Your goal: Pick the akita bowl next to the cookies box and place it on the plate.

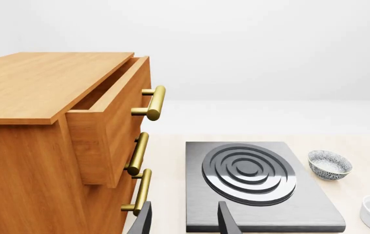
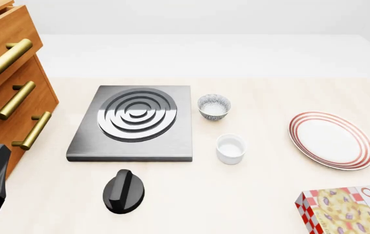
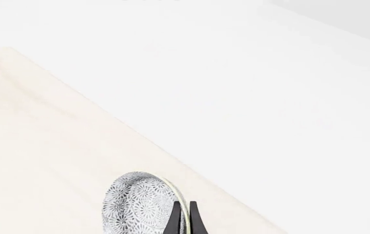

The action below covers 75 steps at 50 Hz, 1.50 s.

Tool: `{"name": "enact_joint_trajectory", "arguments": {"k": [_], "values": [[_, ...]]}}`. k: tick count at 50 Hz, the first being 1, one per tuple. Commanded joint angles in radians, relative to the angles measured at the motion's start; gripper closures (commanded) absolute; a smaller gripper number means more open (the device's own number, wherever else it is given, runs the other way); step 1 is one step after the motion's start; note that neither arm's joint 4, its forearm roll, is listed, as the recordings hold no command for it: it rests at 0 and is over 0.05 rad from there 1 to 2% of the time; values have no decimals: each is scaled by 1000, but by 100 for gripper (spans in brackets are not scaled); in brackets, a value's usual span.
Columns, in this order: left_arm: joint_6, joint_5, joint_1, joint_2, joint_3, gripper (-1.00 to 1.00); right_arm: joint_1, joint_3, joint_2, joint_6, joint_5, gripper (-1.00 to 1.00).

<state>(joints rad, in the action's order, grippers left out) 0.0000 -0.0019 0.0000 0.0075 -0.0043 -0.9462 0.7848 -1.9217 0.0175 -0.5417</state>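
On the counter (image 2: 269,185), a stove plate (image 2: 136,122) is set at the middle left, with a drawer cabinet (image 2: 6,87) to its left and a knob (image 2: 124,191) in front of it. Just right of the stove plate a small bowl (image 2: 213,107) is placed, with a cup (image 2: 230,148) in front of it. Farther right the plate (image 2: 331,139) is laid, and the cookies box (image 2: 350,209) is found in front of it at the near right edge.

Patterned bowls: two, one (image 2: 214,107) beside the stove plate, one (image 3: 142,203) seen only by the right wrist camera
White cups: one (image 2: 230,148)
Plates: one (image 2: 331,140)
Cookie boxes: one (image 2: 350,209)
Stove plates: one (image 2: 132,124)
Black knobs: one (image 2: 124,191)
Wooden dressers: one (image 1: 48,146)
Brass handles: three, top (image 2: 4,57), middle (image 2: 14,100), bottom (image 2: 32,130)
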Motion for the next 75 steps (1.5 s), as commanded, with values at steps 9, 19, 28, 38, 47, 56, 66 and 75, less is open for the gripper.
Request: {"name": "enact_joint_trajectory", "arguments": {"k": [9, 19, 28, 38, 47, 56, 66, 75], "values": [[0, 0, 0, 0, 0, -100, 270, -147, 590, -161, 273, 100], [0, 0, 0, 0, 0, -100, 403, -118, 780, -263, 395, 100], [0, 0, 0, 0, 0, -100, 487, -82, 727, -360, 363, 100], [0, 0, 0, 0, 0, -100, 570, -104, 629, -470, 257, 100], [0, 0, 0, 0, 0, -100, 624, -140, 517, -504, 154, 100], [0, 0, 0, 0, 0, -100, 662, -180, 407, -509, 57, 100], [0, 0, 0, 0, 0, -100, 686, -199, 302, -515, -30, 100], [0, 0, 0, 0, 0, -100, 711, -203, 207, -482, -78, 100]]}}
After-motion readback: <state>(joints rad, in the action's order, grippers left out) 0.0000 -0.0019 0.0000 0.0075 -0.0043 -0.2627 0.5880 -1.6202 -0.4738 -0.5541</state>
